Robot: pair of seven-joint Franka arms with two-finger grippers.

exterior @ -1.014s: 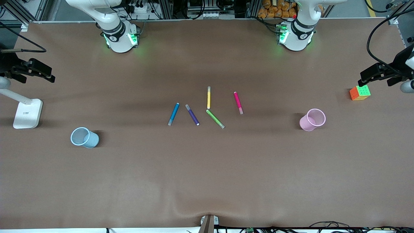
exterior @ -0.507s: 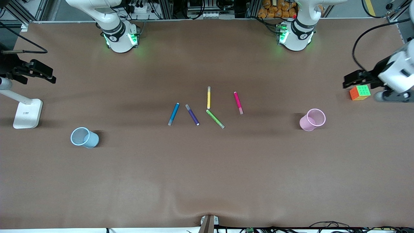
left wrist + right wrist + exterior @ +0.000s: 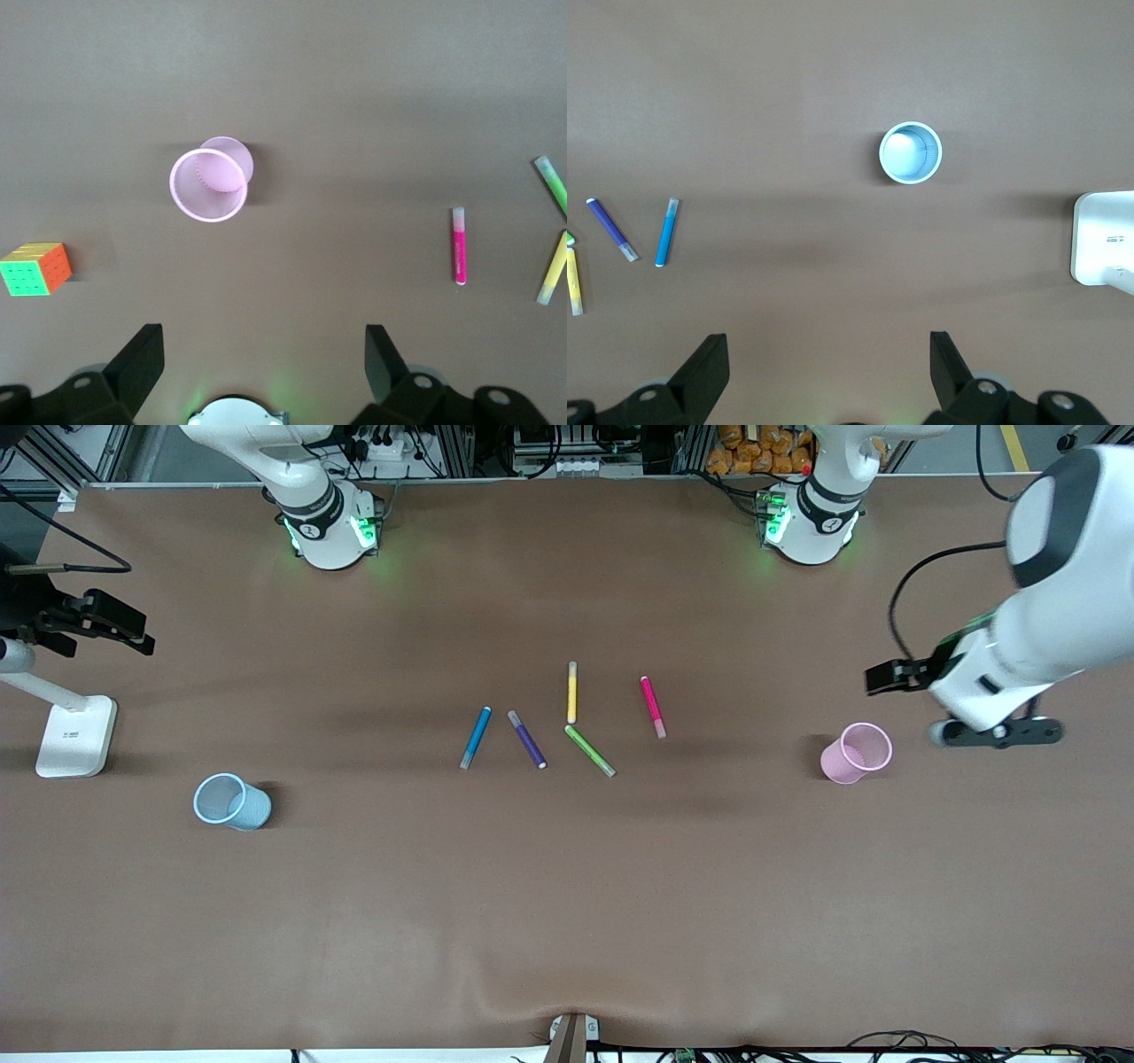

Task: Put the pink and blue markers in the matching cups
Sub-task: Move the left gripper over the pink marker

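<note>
Left pincer (image 3: 264, 372), fingers spread apart and empty, is hovering over the brown counter (image 3: 567, 903) beside the pale pink tapered cup (image 3: 855, 752), hiding the cube in the front view. Right pincer (image 3: 829, 370), likewise spread, is waiting over the counter's right-arm end, mostly cut off in that view. Magenta-pink marker (image 3: 653, 706) and bright blue marker (image 3: 476, 737) are lying mid-counter, the pale blue cup (image 3: 232, 802) at the blue marker's eight o'clock.

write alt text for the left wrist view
The left gripper, fingers open, hangs over bare brown table. On the table lie an upright pink cup, a pink marker, a colour cube, and green and yellow markers.

A brown cloth-covered table (image 3: 567, 921) stands before cluttered metal racks (image 3: 567, 447).
</note>
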